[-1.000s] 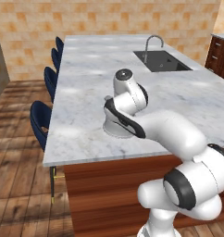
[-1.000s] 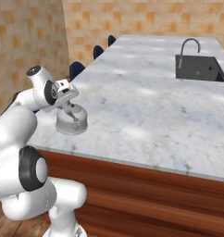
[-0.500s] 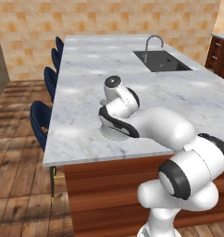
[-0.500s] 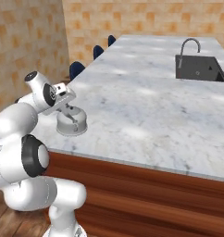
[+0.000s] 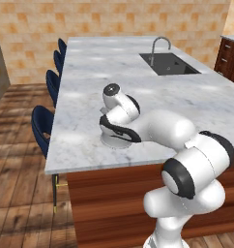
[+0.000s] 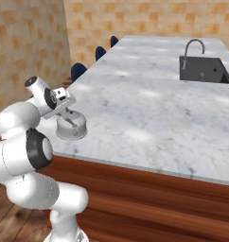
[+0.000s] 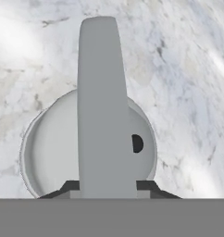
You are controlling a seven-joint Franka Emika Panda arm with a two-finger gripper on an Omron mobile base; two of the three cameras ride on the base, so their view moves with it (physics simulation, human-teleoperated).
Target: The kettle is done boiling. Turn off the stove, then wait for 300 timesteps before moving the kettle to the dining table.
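Note:
The silver-grey kettle (image 5: 113, 141) sits low on the dining table (image 5: 90, 82), near its front left corner; I cannot tell whether its base touches the marble. My gripper (image 6: 67, 115) reaches down from above and is shut on the kettle's curved top handle (image 7: 102, 106). In the hand view the kettle's round body (image 7: 49, 148) lies under the handle, and my gripper (image 7: 107, 188) has a dark fingertip on each side of the handle's base. From the right, the kettle (image 6: 72, 129) stands close to the table's (image 6: 149, 108) near edge. The stove is out of view.
An inset sink (image 5: 169, 64) with a curved tap sits far back right on the table, also seen as the sink (image 6: 202, 70). Dark blue stools (image 5: 44, 124) line the table's left side. A wood floor lies below, and the table's front edge is just beside the kettle.
The arm has carried the kettle a little left and down toward the table's front corner. The grip on the handle has stayed the same.

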